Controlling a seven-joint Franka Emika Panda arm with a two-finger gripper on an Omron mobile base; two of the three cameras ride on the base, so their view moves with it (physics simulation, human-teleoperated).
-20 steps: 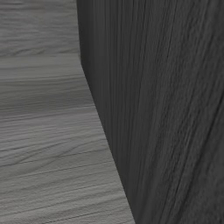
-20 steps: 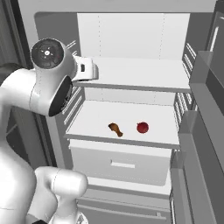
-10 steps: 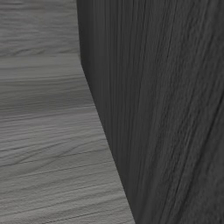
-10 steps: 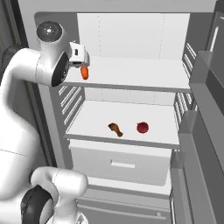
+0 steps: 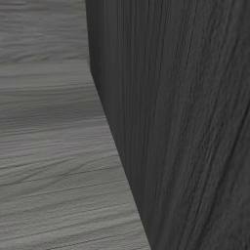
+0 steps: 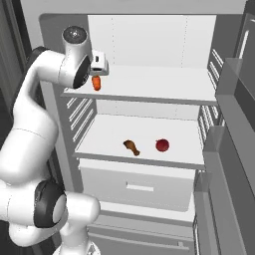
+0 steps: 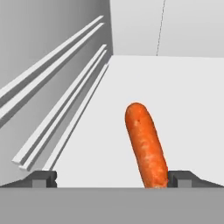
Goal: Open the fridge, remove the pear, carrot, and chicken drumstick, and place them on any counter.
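Note:
The fridge (image 6: pixel 149 40) stands open with white shelves inside. The orange carrot (image 6: pixel 96 83) lies at the front left of the upper shelf, just under my gripper (image 6: pixel 96 73). In the hand view the carrot (image 7: pixel 145 143) points away from me between the open gripper (image 7: pixel 113 179), close to the right fingertip (image 7: pixel 183 178) and apart from the left one. The brown chicken drumstick (image 6: pixel 131 146) and the dark-red pear (image 6: pixel 162 145) rest side by side on the middle shelf. The counter is out of view.
The fridge door (image 6: pixel 234 149) with its bins hangs open on the right. A white drawer (image 6: pixel 137 185) sits below the middle shelf. Rail ribs (image 7: pixel 65 118) line the left inner wall. A dark wood-grain cabinet side (image 5: pixel 185 122) rises over grey floor (image 5: pixel 49 146).
My arm has lifted and swung, bringing the hand over the carrot, which was hidden behind it a second ago. The carrot, drumstick and pear have not moved.

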